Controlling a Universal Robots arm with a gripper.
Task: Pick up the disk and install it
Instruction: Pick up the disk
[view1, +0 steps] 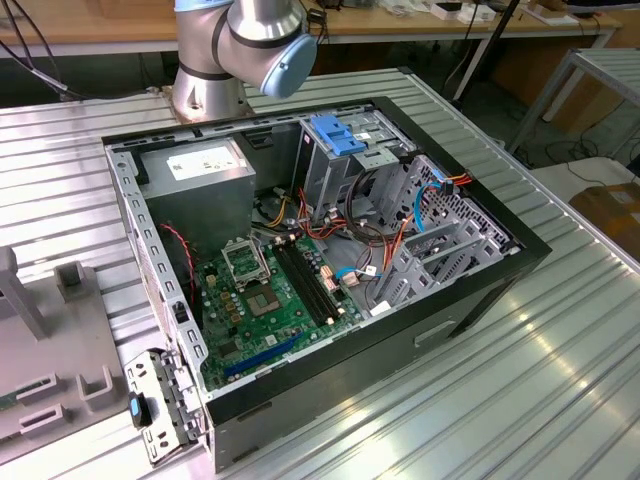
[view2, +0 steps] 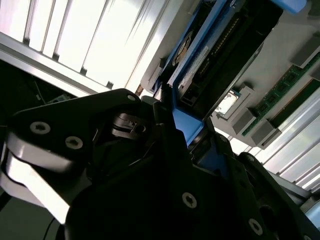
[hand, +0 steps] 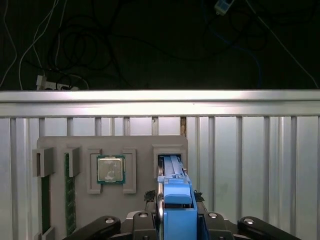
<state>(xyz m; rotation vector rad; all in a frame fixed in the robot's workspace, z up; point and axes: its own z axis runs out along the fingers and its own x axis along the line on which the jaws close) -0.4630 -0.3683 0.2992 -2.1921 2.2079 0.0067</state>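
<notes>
One gripper was closed on the blue end of the disk, which stood on edge in a slot at the corner of a grey tray, ribbed table open alongside.

The arm is made of smooth, rounded silver-grey metal segments. A pale blue round cap closes the end of one joint. Its base is a wide silver cylinder with a flared foot.

In the first wrist view the gripper is matt black, built of flat plates with rounded corners. Small round silver screws are spaced along these plates.

In the second wrist view the same black body carries recessed bolt heads. A pale grey rounded band runs along one side of it.
</notes>
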